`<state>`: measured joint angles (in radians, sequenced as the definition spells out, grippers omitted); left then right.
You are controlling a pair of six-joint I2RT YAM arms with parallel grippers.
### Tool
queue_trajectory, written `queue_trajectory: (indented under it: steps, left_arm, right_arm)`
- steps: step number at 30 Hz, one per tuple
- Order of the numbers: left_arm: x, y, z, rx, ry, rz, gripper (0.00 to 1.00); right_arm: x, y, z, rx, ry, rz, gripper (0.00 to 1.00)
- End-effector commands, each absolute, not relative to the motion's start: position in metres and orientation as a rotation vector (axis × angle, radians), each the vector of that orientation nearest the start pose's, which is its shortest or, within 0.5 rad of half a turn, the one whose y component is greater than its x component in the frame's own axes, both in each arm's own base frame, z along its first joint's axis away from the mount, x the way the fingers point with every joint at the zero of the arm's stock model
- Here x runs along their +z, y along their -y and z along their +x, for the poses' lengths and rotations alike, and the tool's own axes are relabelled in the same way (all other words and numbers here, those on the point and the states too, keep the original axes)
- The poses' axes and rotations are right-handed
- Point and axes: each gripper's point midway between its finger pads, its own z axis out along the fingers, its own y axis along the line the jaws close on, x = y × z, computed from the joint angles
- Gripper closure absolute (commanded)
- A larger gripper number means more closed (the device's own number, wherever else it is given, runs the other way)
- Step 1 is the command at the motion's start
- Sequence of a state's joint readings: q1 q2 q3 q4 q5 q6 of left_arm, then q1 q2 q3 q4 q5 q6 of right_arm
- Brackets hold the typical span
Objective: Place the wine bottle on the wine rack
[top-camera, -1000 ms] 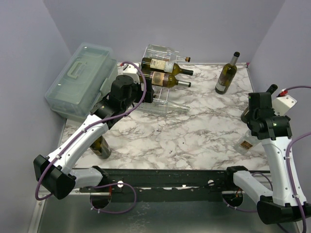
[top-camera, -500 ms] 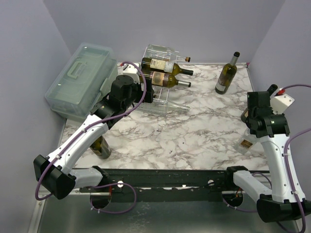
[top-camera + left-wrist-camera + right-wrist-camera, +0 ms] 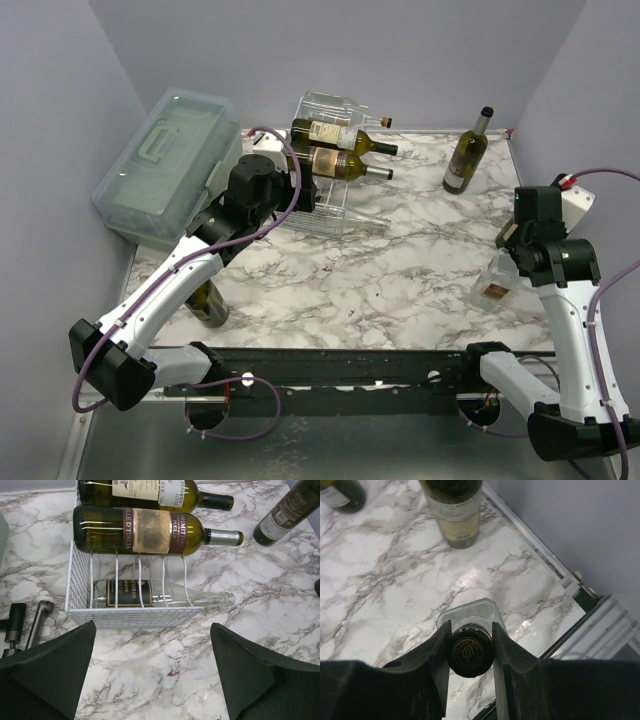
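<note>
Presently: clear wine bottle (image 3: 494, 287) near the right edge of the table (image 3: 400, 270), well apart from the wine rack (image 3: 335, 205) at the far left-centre. Held at the very top. Right gripper (image 3: 471, 642) clenched on the dark cap (image 3: 471, 654), a finger (image 3: 436, 650) on either side, glass shoulders showing beyond. Looks tilted in the overhead view; cannot tell whether the base touches the marble.

Left gripper (image 3: 152, 630) spread wide, grasping nothing, hovering just in front of the rack's white grid.

On the rack: two dark bottles (image 3: 137, 530) in the middle, a bottle (image 3: 150, 594) of clear glass on the lowest tier and another at the back, all lying with necks to the right. Free slot hard to make out.

Handling, as a judgement:
- Glass: stiff, smooth, breakable. No squeezing hard, no dropping onto wire.
- Seems empty, so probably light, yet long below the grip and likely to swing or twist about the cap.
- Cap hold narrow and slippery. Probably adequate for carrying, poor for turning the bottle on its side.
- Better purchase likely lower on the neck, with the body supported while laying it down.
</note>
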<state>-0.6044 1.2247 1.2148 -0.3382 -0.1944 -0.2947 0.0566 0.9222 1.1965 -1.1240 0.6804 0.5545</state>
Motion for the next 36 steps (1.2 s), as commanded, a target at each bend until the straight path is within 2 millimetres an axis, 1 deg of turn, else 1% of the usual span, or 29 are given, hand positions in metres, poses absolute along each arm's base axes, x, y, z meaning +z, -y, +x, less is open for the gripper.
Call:
queue_trajectory:
  steps: [1, 6, 8, 12, 16, 20, 25, 28, 33, 36]
  left_arm:
    - [0.302, 0.207, 0.337, -0.413, -1.908, 0.171, 0.01]
    - [0.299, 0.204, 0.339, -0.382, -1.912, 0.168, 0.01]
    - [0.298, 0.203, 0.340, -0.375, -1.915, 0.168, 0.01]
    - [0.297, 0.202, 0.341, -0.366, -1.915, 0.166, 0.01]
    - [0.296, 0.199, 0.342, -0.346, -1.915, 0.163, 0.01]
    - [0.295, 0.198, 0.343, -0.333, -1.917, 0.163, 0.01]
    - [0.297, 0.197, 0.342, -0.335, -1.910, 0.156, 0.01]
    - [0.298, 0.194, 0.343, -0.319, -1.907, 0.147, 0.01]
    - [0.300, 0.192, 0.343, -0.315, -1.900, 0.141, 0.01]
    - [0.303, 0.190, 0.342, -0.314, -1.893, 0.136, 0.01]
  right_arm:
    - [0.300, 0.054, 0.239, -0.225, -1.985, 0.730, 0.99]
    - [0.305, 0.021, 0.261, -0.004, -2.017, 0.659, 1.00]
    - [0.305, 0.003, 0.270, 0.115, -2.028, 0.622, 0.99]
    - [0.304, -0.028, 0.283, 0.313, -2.049, 0.584, 0.99]
    - [0.309, -0.055, 0.290, 0.487, -2.066, 0.537, 0.99]
    - [0.313, -0.073, 0.292, 0.602, -2.086, 0.494, 0.99]
    - [0.315, -0.107, 0.294, 0.849, -2.085, 0.425, 0.99]
    - [0.323, -0.120, 0.299, 0.960, -2.059, 0.405, 0.99]
    - [0.340, -0.135, 0.309, 1.110, -2.003, 0.403, 0.99]
    - [0.343, -0.146, 0.313, 1.216, -1.987, 0.399, 0.99]
